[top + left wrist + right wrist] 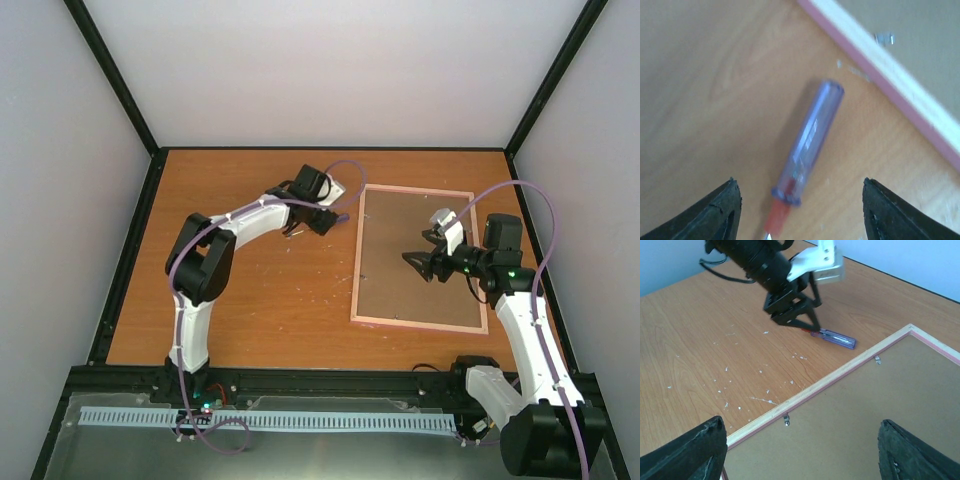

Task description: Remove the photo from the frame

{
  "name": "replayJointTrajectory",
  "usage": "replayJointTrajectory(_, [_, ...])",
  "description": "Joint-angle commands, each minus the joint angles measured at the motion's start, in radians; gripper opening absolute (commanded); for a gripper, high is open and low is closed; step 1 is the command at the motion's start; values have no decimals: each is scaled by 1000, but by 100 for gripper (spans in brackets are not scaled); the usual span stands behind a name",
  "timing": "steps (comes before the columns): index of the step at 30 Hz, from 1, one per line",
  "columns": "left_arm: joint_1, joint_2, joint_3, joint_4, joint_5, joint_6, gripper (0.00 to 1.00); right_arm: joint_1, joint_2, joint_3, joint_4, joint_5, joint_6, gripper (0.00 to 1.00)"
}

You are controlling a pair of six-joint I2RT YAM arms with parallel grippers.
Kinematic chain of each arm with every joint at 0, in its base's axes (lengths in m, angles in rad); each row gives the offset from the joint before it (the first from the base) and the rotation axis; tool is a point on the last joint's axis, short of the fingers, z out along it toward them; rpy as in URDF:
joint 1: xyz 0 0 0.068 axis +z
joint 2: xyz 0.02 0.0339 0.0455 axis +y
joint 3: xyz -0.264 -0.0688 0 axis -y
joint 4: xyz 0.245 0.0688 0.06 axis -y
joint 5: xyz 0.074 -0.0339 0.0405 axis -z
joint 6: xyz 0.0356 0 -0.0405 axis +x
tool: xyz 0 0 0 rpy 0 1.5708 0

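Observation:
The frame point(419, 258) lies face down at right of the table, its brown hardboard back up with pale wood and pink edging; it also shows in the right wrist view point(875, 415) and its edge in the left wrist view point(900, 90). The photo is hidden. A purple-handled screwdriver point(810, 140) lies on the table beside the frame's left rail, also in the right wrist view point(837, 338). My left gripper point(800, 210) is open just above the screwdriver's shaft end point(322, 220). My right gripper point(802, 450) is open above the frame's back point(420, 262).
Small metal retaining clips point(786, 420) sit along the frame's left inner edge, another further up point(878, 360). White flecks point(725, 385) are scattered on the wooden table. Black rails point(130, 250) border the table, with grey walls behind.

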Motion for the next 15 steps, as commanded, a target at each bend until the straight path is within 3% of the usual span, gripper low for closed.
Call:
replayJointTrajectory(1, [7, 114, 170, -101, -31, 22, 66, 7, -3, 20, -10, -19, -16, 80])
replayJointTrajectory(15, [18, 161, 143, -114, 45, 36, 59, 7, -21, 16, -10, -17, -17, 80])
